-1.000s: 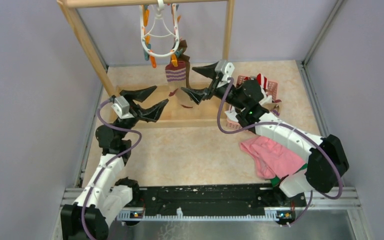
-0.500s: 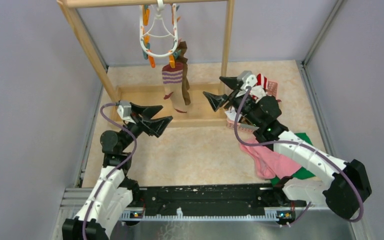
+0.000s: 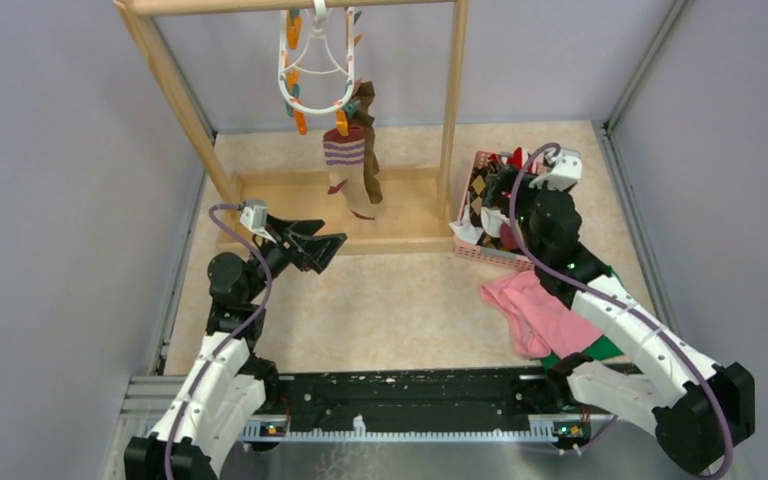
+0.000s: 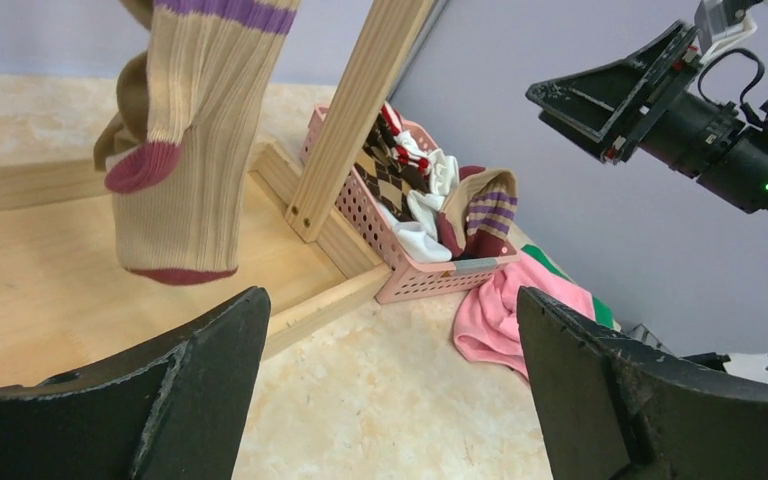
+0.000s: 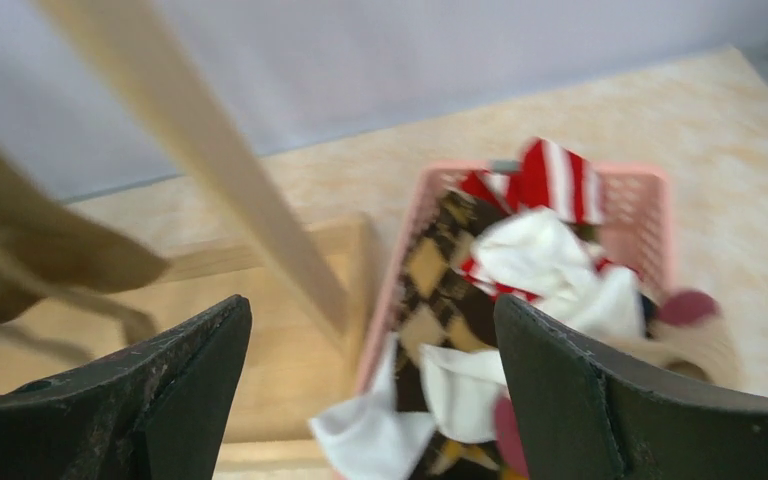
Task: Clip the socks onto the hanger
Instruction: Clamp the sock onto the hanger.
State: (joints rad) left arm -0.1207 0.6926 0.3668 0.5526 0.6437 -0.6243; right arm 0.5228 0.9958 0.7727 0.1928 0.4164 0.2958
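Hanging from the top bar of the wooden rack point(image 3: 175, 95) at the upper centre of the top view, the white hanger point(image 3: 317, 70) carries orange and teal clips around its ring. Two socks dangle from those clips, touching each other: a tan sock point(image 3: 344, 165) with a striped cuff and maroon heel and toe, and a brown sock point(image 3: 368, 150) just to its right. Their toes hang above the rack's wooden base.

More socks sit heaped in the pink basket point(image 3: 480, 250), right of centre and just beside the rack's right post. In the blurred right wrist view, an argyle sock point(image 5: 440, 275), a white sock point(image 5: 530, 250) and a red-and-white striped sock point(image 5: 550, 175) can be made out in the pile.

Left of centre, the left gripper point(image 3: 332, 232) hovers over the table point(image 3: 390, 300) near the front rail of the rack's base. It is spread wide and holds nothing. In its own wrist view the tan sock hangs at upper left, apart from both fingers point(image 4: 170, 400).

Above the basket, the right gripper point(image 3: 495, 192) also gapes wide, with nothing between its fingers; its wrist view looks down into the sock pile.

Lower right, a pink cloth point(image 3: 540, 315) lies crumpled on the table just below the basket. A green cloth point(image 3: 605, 348) peeks out beside it under the right arm.
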